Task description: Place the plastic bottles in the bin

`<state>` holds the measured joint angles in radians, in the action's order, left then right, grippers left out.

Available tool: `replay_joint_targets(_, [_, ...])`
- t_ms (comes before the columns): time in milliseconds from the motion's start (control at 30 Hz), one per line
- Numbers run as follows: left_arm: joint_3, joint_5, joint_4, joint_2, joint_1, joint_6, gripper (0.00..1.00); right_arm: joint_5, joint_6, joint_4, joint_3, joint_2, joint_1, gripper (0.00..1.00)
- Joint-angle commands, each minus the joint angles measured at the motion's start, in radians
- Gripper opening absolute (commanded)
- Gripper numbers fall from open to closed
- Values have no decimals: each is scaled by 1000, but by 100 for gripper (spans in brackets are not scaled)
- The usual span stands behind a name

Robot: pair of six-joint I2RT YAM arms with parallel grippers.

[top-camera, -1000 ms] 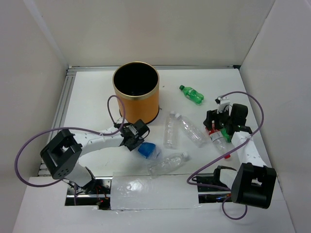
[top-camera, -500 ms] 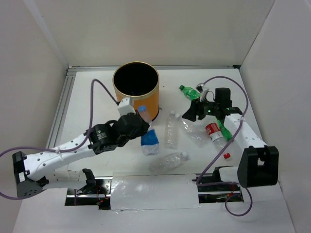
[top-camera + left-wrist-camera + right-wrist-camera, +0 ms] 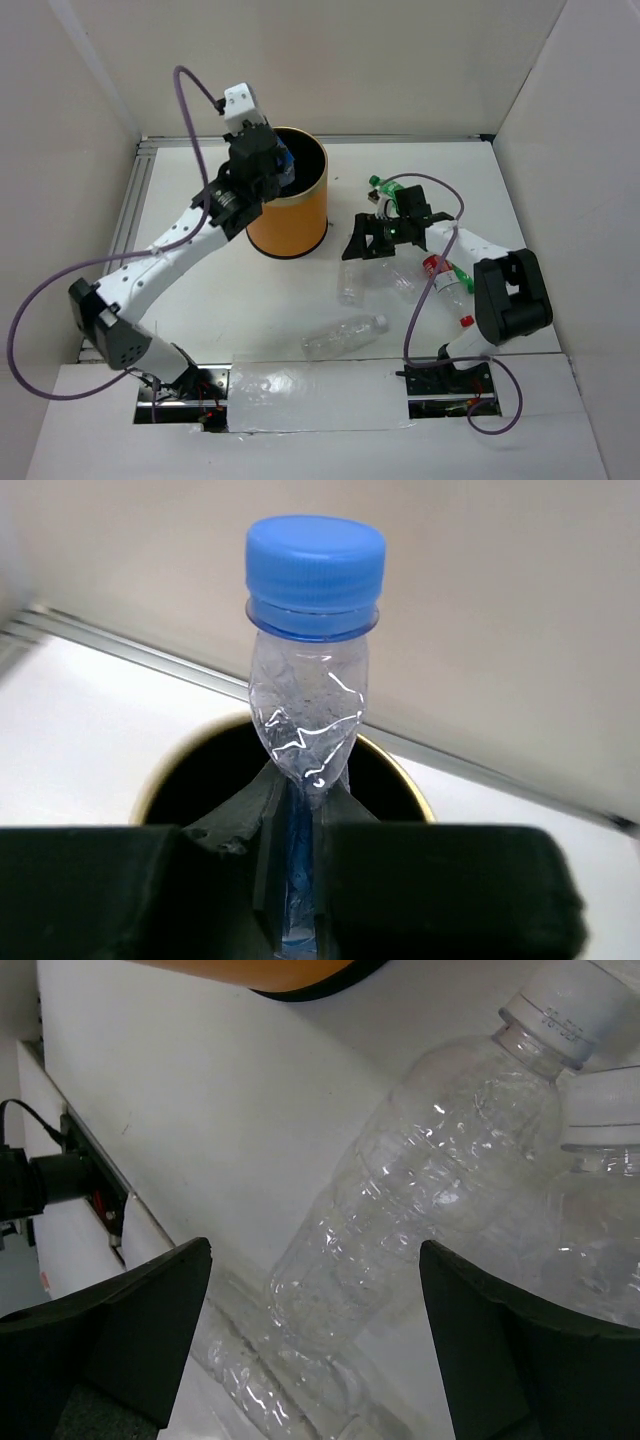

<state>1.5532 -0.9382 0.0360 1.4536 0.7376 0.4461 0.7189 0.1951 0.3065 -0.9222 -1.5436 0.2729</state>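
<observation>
White worktop (image 3: 200, 290), walled at left, far and right sides. Near the far edge, left of centre: bin (image 3: 292, 215), tall orange cylinder, upright, thin gold rim, black inside; contents not discernible. Over the bin's open mouth, by its left rim: left gripper (image 3: 297, 820), fingers clenched on the crumpled upper body of the blue-capped bottle (image 3: 312, 710), clear plastic, blue cap uppermost in the left wrist view. Right of the bin, towards mid-worktop: right gripper (image 3: 315, 1260), fingers spread wide and grasping nothing, poised over two clear bottles (image 3: 400, 1200) lying side by side with white caps towards the bin; contact with them not evident. Nearer the front edge, centre: a third clear bottle (image 3: 345, 336), on its side, apart from the pair. Just right of the pair: red-labelled bottle (image 3: 438, 270), lying beside the right arm. Towards the far right: green bottle (image 3: 377, 184), partly hidden behind the right arm's cable.
</observation>
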Motion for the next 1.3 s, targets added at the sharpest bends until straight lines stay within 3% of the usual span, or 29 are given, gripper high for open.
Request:
replay_joint_targets(0, [91, -125, -53, 97, -72, -87, 21, -81, 72, -58, -15, -29, 37, 92])
replay_joint_targets(33, [105, -135, -39, 122, -105, -87, 29, -81, 72, -90, -15, -47, 37, 92])
replay_joint_targets(67, [119, -122, -21, 148, -121, -96, 53, -97, 84, -90, -6, -62, 49, 93])
replay_joint_targets(167, [175, -61, 77, 229, -159, -115, 82, -200, 84, -86, -36, -131, 80, 93])
replay_joint_targets(333, [92, 18, 85, 182, -159, -92, 96, -386, 95, -75, -47, -162, 112, 93])
replay_joint_targets(400, [59, 80, 73, 107, -159, -92, 98, -377, 95, -84, -38, -171, 112, 91])
replay_joint_targets(500, [13, 201, 84, -6, -97, -183, 100, -349, 72, -93, -38, -162, 121, 62])
replay_joint_targets(567, [-57, 295, 116, -79, -22, -237, 98, -314, 38, -71, -47, -107, 121, 29])
replay_joint_targets(600, [-88, 444, 139, -120, -1, -263, 100, -293, 18, -54, -56, -81, 121, 22])
replay_joint_targets(700, [-272, 673, 189, -304, 77, -277, 100, -208, -86, 22, -121, 49, 100, 10])
replay_joint_targets(867, [-551, 756, 223, -498, 199, -143, 98, -174, -243, 89, -335, 203, 25, 6])
replay_joint_targets(967, [-723, 705, 164, -545, 330, -119, 100, -174, -266, 63, -491, 214, 0, 5])
replay_joint_targets(1100, [-792, 668, 91, -504, 477, -109, 100, -79, -197, -108, -680, 95, -9, 5])
replay_joint_targets(1267, [-864, 674, -27, -371, 513, -86, 100, 31, 19, -286, -945, -156, 52, 9])
